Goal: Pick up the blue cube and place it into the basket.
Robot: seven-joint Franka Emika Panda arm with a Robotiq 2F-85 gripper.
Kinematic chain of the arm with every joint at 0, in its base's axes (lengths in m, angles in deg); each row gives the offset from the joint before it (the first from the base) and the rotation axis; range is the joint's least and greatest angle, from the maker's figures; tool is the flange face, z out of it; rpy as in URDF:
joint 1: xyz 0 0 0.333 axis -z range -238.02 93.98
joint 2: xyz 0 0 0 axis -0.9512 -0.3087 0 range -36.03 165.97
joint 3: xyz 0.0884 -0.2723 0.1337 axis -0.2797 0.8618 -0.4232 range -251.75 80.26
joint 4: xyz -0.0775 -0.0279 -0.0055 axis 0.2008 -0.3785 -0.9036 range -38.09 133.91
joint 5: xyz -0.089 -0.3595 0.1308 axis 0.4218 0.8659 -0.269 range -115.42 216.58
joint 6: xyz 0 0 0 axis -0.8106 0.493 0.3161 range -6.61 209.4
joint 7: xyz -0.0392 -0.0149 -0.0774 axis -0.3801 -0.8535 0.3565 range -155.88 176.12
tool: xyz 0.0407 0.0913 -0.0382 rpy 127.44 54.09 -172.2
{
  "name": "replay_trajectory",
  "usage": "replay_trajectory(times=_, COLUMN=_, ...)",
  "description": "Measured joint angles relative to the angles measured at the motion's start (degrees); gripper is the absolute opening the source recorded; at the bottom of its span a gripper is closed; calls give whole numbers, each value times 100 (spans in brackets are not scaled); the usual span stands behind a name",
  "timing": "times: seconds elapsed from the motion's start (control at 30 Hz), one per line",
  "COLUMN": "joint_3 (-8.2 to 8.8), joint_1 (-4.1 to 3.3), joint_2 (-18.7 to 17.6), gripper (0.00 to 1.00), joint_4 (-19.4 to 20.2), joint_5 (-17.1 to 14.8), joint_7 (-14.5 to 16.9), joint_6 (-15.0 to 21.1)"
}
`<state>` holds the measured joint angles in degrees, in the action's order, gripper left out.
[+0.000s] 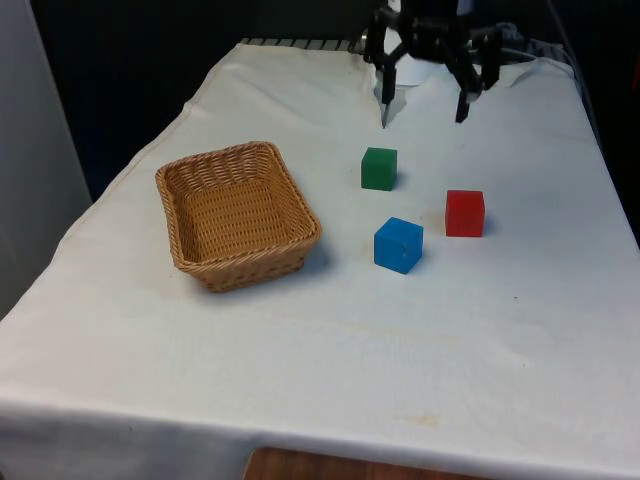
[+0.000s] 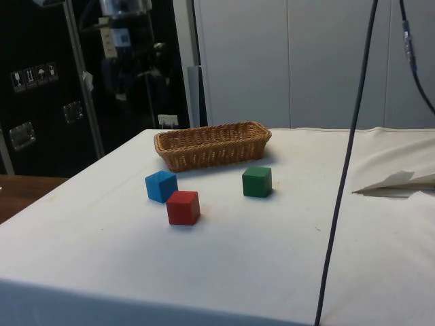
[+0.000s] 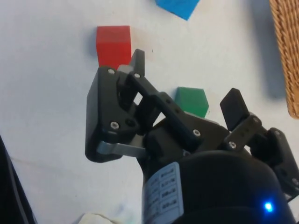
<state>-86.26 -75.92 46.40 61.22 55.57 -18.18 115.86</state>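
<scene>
A desk (image 1: 330, 350) under a white cloth fills the front view, with black curtains along the top edge. At centre left of the frame lies a woven wicker basket (image 1: 237, 214), rectangular, open side up and holding nothing. Right of centre stand three cubes, all apart from one another: a green cube (image 1: 379, 168) uppermost, a blue cube (image 1: 398, 244) below it and slightly to the right, and a red cube (image 1: 465, 213) furthest right. The blue cube rests on the cloth, near the basket's right-hand rim but not touching it. At upper right the black gripper (image 1: 422, 105) hangs above the cloth, beyond the green cube, its jaws spread wide and holding nothing.

In the side view, dark cabinets occupy the upper left; the blue cube (image 2: 161, 186) lies at centre left, the red cube (image 2: 183, 207) just beside it to the lower right, the basket (image 2: 212, 143) above both, and the green cube (image 2: 257, 181) at centre.
</scene>
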Motion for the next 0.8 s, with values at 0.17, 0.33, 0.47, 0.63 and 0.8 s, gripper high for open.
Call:
replay_trajectory(times=0.17, joint_3=-52, joint_1=-6, joint_2=-229, gripper=100, joint_4=-115, joint_5=74, joint_7=-183, joint_6=40)
replay_trajectory(times=0.33, joint_3=-63, joint_1=-11, joint_2=-361, gripper=100, joint_4=-97, joint_5=109, joint_7=-304, joint_6=189)
replay_trajectory(times=0.47, joint_3=-46, joint_1=-11, joint_2=-395, gripper=100, joint_4=-57, joint_5=109, joint_7=-321, joint_6=269)
replay_trajectory(times=0.63, joint_3=-23, joint_1=6, joint_2=-390, gripper=100, joint_4=138, joint_5=109, joint_7=-327, joint_6=487)
replay_trajectory(times=0.8, joint_3=11, joint_1=17, joint_2=-390, gripper=100, joint_4=390, joint_5=109, joint_7=-350, joint_6=831)
